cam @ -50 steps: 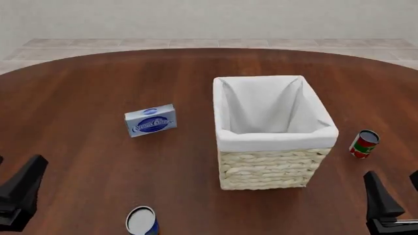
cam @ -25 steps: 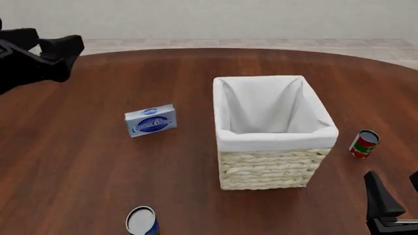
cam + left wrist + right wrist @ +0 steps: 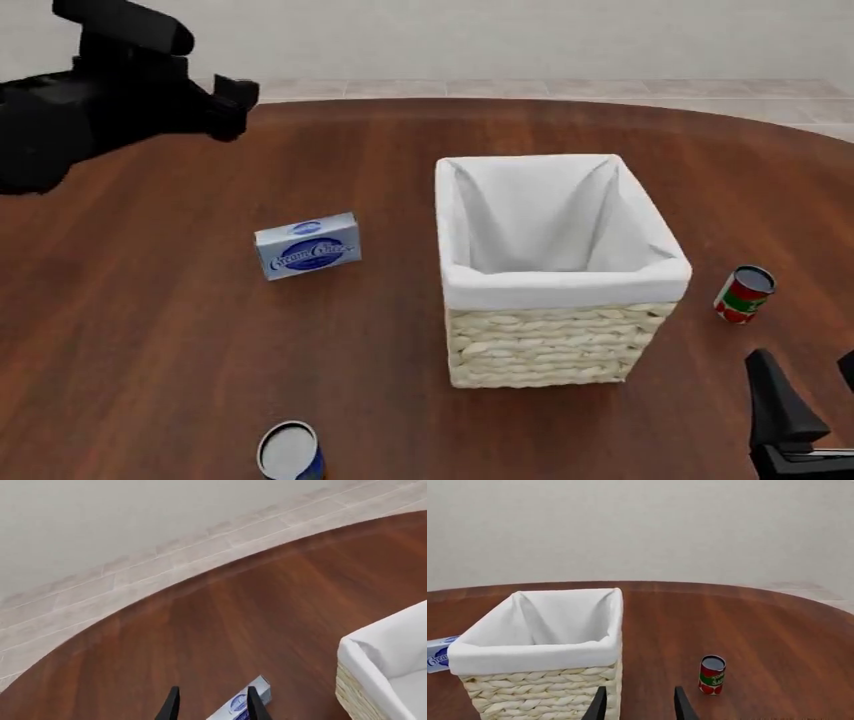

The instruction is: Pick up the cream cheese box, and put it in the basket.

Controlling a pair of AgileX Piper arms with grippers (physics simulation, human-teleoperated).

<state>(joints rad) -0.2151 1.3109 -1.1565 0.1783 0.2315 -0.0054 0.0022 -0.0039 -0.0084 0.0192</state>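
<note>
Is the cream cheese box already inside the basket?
No, the cream cheese box lies on the table, left of the basket.

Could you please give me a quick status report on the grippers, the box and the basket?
Left gripper open, raised above the cream cheese box. Right gripper open, low beside the basket. Box flat on table, basket empty, path clear.

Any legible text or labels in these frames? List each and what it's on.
cream cheese box: white script on a dark blue oval, too blurred to read with confidence; a small logo above it, unreadable.
red and green can: label markings too small to read.
blue can: no lettering visible.
basket: no text.
</note>
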